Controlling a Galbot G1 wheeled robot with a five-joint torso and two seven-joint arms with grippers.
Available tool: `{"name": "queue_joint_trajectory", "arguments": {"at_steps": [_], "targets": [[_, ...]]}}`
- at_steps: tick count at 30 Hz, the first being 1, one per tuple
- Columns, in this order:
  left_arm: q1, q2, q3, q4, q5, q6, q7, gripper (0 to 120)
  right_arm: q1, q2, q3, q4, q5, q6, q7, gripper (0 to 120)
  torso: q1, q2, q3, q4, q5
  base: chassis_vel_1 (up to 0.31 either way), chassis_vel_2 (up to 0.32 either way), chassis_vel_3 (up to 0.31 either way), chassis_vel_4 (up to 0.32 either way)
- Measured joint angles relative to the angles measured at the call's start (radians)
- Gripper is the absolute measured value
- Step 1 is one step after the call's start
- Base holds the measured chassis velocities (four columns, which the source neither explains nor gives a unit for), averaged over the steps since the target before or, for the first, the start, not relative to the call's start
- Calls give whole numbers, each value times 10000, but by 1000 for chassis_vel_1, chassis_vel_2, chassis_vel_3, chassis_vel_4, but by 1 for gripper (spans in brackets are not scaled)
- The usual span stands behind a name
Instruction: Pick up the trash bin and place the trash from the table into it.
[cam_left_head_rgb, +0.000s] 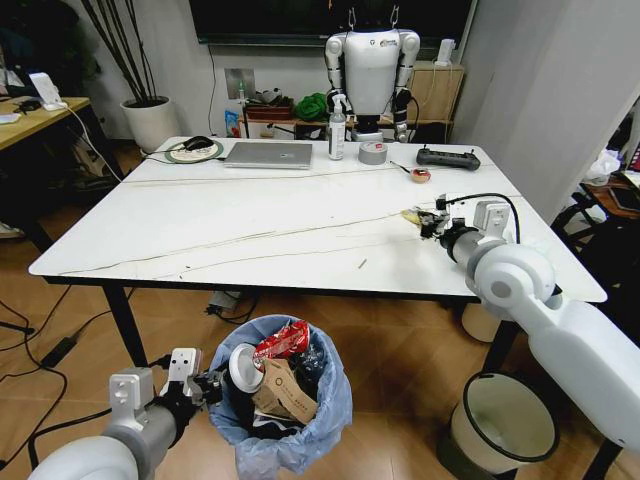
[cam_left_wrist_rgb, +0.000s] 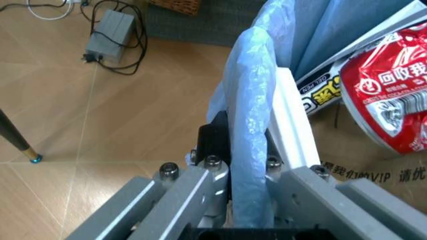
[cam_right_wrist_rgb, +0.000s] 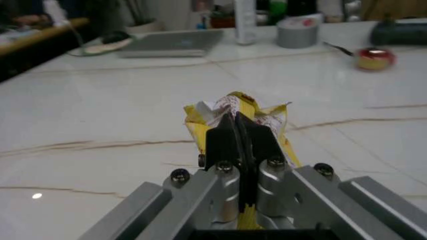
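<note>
The trash bin (cam_left_head_rgb: 285, 415) is held low in front of the robot, below the near edge of the table (cam_left_head_rgb: 200, 240), by the left gripper (cam_left_head_rgb: 205, 385), whose fingers are closed on the rim with the light-blue bag liner (cam_left_wrist_rgb: 250, 150) pinched between them, as is confirmed in the left wrist view. Several items are already seen inside the bin: a paper cup (cam_left_head_rgb: 243, 367), torn brown cardboard (cam_left_head_rgb: 285, 393) and a crushed red can (cam_left_head_rgb: 283, 340), so most of the collection is judged to be done. The lower part of the bin and anything beneath the top layer are hidden by the bag and by the frame edge. Farther off, over the right side of the table, the right gripper (cam_left_head_rgb: 428, 222) is closed on a crumpled yellow-and-white wrapper (cam_right_wrist_rgb: 233, 112); in the right wrist view the jaws are seen nearly together with the wrapper clamped between them. Whether the wrapper is lifted clear of the surface or in contact with it cannot be determined. This piece is judged to remain to be carried to the bin. A small dark fragment (cam_left_head_rgb: 362, 264) lies on the table nearer the middle; its nature cannot be made out. At the far edge a laptop (cam_left_head_rgb: 268, 154), a spray bottle (cam_left_head_rgb: 337, 128), a tape roll (cam_left_head_rgb: 373, 152) and a black controller (cam_left_head_rgb: 448, 158) are set, none of which is trash.
</note>
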Motion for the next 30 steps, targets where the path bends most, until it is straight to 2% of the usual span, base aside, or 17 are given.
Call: {"name": "queue_joint_trajectory", "arguments": {"at_steps": [2, 6, 9, 10, 15, 19, 27, 30], "targets": [[-7, 3, 0, 0, -4, 0, -1, 0, -61, -28, 9, 281, 123, 144, -334, 0, -1, 0, 0, 0, 0, 0, 0, 0, 0], [-36, -13, 41, 0, -6, 0, -8, 0, -312, -188, -275, 1440, 278, 825, -2452, 0, -2, 2, 0, 0, 0, 0, 0, 0, 0], [-48, -29, 55, 0, -6, 0, -12, 0, -608, -287, -630, 1924, 159, 1138, -3704, 0, -2, 2, 0, 1, 2, 0, 0, 0, 0], [-48, -29, 55, 0, -6, 0, -12, 0, -608, -287, -630, 1924, 159, 1138, -3704, 0, -2, 2, 0, 1, 2, 0, 0, 0, 0], [-88, -48, 119, 0, 32, 0, -20, 0, -1189, -269, -1330, 2205, -839, 1312, -5474, 0, -2, 2, -1, -1, 2, 0, 0, 0, 0], [-163, -38, 191, 0, 51, 0, -17, 0, -1165, -84, -1794, 2019, -1313, 1339, -5964, 0, -1, 1, 1, -1, 2, 0, 0, 0, 0], [-333, -88, 311, 0, 84, 0, -11, 0, -767, 301, -2804, 1704, -1664, 1332, -6047, 0, 0, 1, 1, 0, 1, 0, 0, 0, 0], [-351, -85, 276, 0, 84, 0, -9, 0, -668, 729, -3501, 1227, -2131, 1346, -6000, 0, 1, 1, 1, 1, 1, 0, 0, 0, 0]]}}
